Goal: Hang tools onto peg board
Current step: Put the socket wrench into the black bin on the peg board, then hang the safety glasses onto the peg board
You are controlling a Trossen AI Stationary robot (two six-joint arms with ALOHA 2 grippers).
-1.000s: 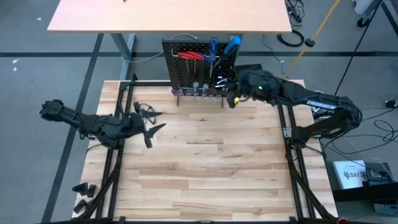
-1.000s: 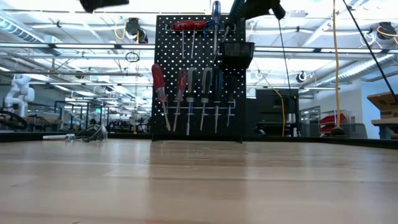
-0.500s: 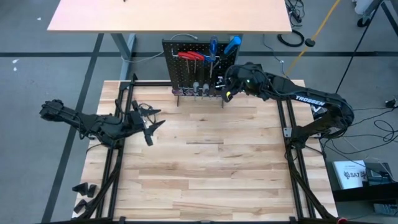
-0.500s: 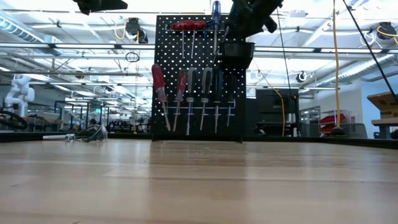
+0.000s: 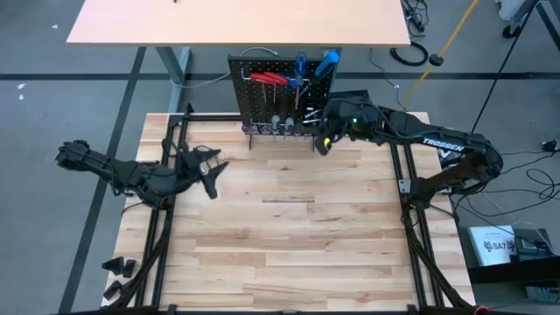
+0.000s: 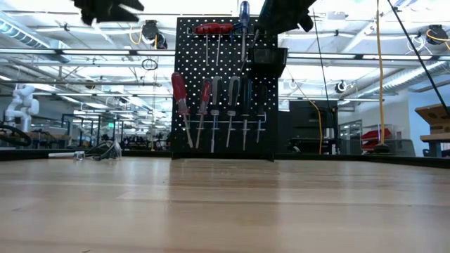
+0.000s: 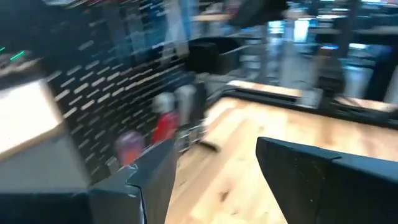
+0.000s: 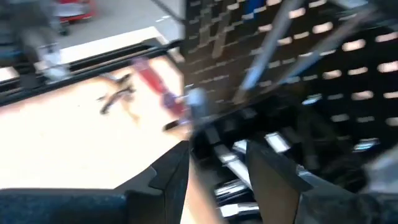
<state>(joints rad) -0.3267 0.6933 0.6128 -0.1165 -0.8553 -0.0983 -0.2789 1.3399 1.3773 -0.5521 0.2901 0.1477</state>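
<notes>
Hovering over the table's (image 5: 289, 236) left side, left gripper (image 5: 210, 171) sits above the wood near the left frame rail, arm reaching in from the left edge. Left wrist view: its two dark fingers (image 7: 314, 186) stand apart with bare tabletop showing in the gap, nothing held. Low view catches only a dark part of this arm at the top left.

Peg board (image 5: 262, 68) stands upright at the table's far edge, roughly centre. Low view shows its black perforated face (image 6: 193, 84) well:
- red-handled hex keys (image 6: 213, 29) hang along the top row
- blue-handled screwdriver (image 6: 244, 13) hangs beside them, handle rising above the panel's top
- red-handled screwdrivers (image 6: 179, 91) and grey-handled ones (image 6: 233, 90) hang in a lower row, shafts down
- square black bin (image 6: 269, 60) fixed at the panel's upper right

High view adds a second blue handle (image 5: 327, 59) at the board's right top corner.

Right gripper (image 5: 322, 140) is at the board's right end, just in front of the bin side, arm stretching in from the right. Right wrist view, blurred: fingers (image 8: 280, 174) parted, empty, with the bin's (image 8: 261, 155) inside and some silver pieces (image 8: 227, 158) seen between and beyond them. Whether a finger touches the bin, cannot tell.
</notes>
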